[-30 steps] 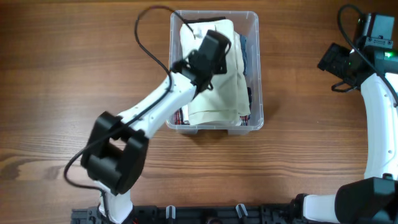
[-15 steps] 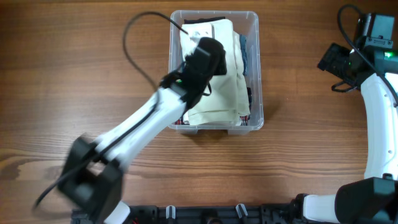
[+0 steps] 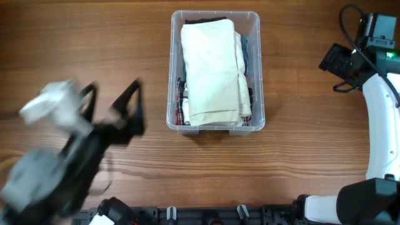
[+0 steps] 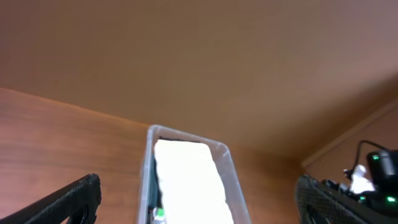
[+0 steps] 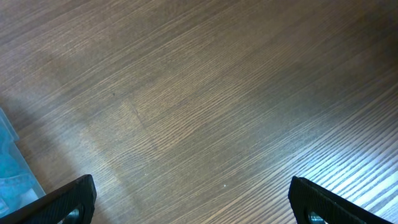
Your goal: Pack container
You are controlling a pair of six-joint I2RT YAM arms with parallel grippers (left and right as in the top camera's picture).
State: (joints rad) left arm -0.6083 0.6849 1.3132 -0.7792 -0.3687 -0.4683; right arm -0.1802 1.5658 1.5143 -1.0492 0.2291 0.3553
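The clear plastic container [image 3: 257, 69] stands at the table's middle back. It is filled with folded garments, a cream one [image 3: 212, 72] lying on top. My left gripper [image 3: 112, 105] is a blur at the lower left, well clear of the bin, open and holding nothing. In the left wrist view the container [image 4: 147, 180] and the cream garment [image 4: 186, 180] lie ahead, between my wide-apart fingertips [image 4: 81, 193]. My right gripper [image 3: 337, 65] hovers at the far right, open over bare wood [image 5: 193, 202].
Dark and plaid garments [image 3: 182, 106] show along the bin's left and right walls under the cream one. A clear bluish corner of the bin [image 5: 9, 162] shows at the left edge of the right wrist view. The wooden tabletop [image 3: 94, 50] surrounds the bin.
My left gripper opened, let go of the cream garment in the bin and swung back to the lower left. The right arm has not moved.
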